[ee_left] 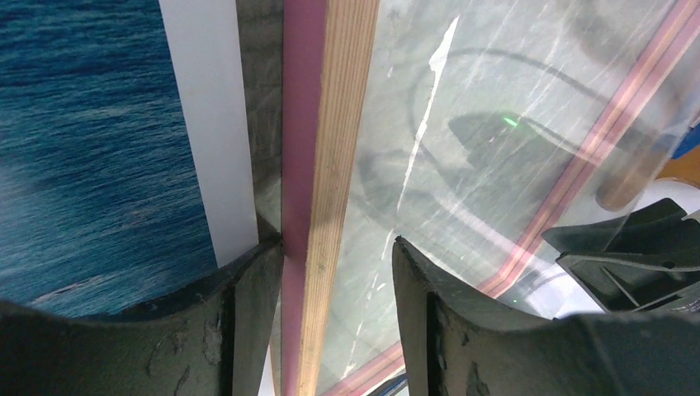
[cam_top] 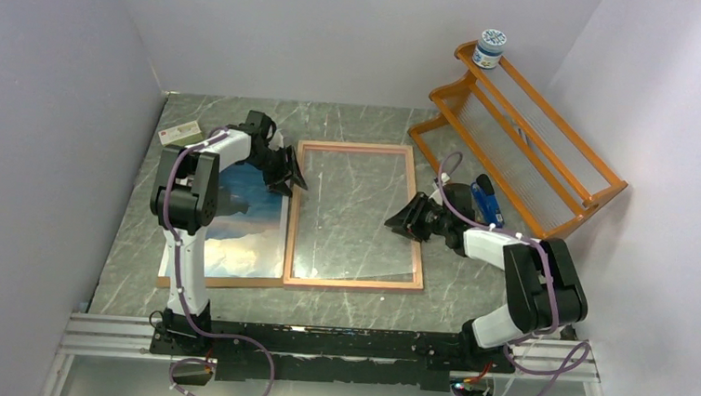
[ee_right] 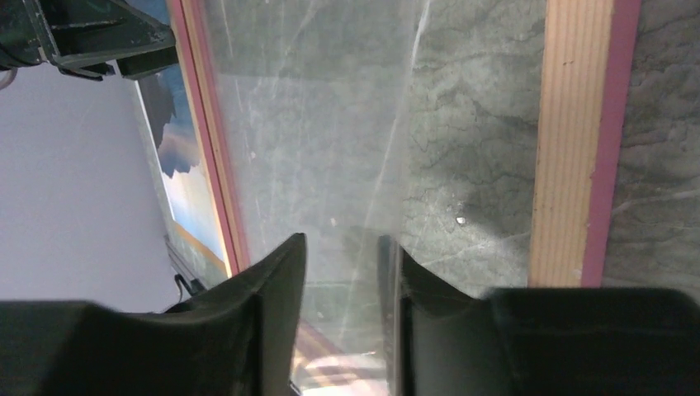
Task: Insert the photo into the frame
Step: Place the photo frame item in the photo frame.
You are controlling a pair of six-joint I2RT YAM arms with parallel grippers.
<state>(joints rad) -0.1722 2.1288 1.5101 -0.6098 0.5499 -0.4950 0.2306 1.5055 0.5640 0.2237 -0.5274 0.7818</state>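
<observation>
The frame (cam_top: 360, 147), pinkish light wood with a clear pane (cam_top: 355, 219), lies flat mid-table. The photo (cam_top: 237, 232), blue sea under a pale sky, lies face up just left of it. My left gripper (cam_top: 288, 177) is at the frame's left rail near the far corner. In the left wrist view the gripper (ee_left: 338, 243) is open and straddles that rail (ee_left: 330, 124), with the photo (ee_left: 91, 148) beside it. My right gripper (cam_top: 401, 218) is inside the right rail. Seen from the right wrist, it (ee_right: 342, 239) is open over the pane, whose faint edge runs between the fingers, left of the rail (ee_right: 574, 124).
A brown backing board (cam_top: 220, 282) lies under the photo. An orange wooden rack (cam_top: 518, 144) stands at the back right with a small jar (cam_top: 490, 49) on top. A blue object (cam_top: 488, 200) lies by the right arm. A small card (cam_top: 181, 132) sits back left.
</observation>
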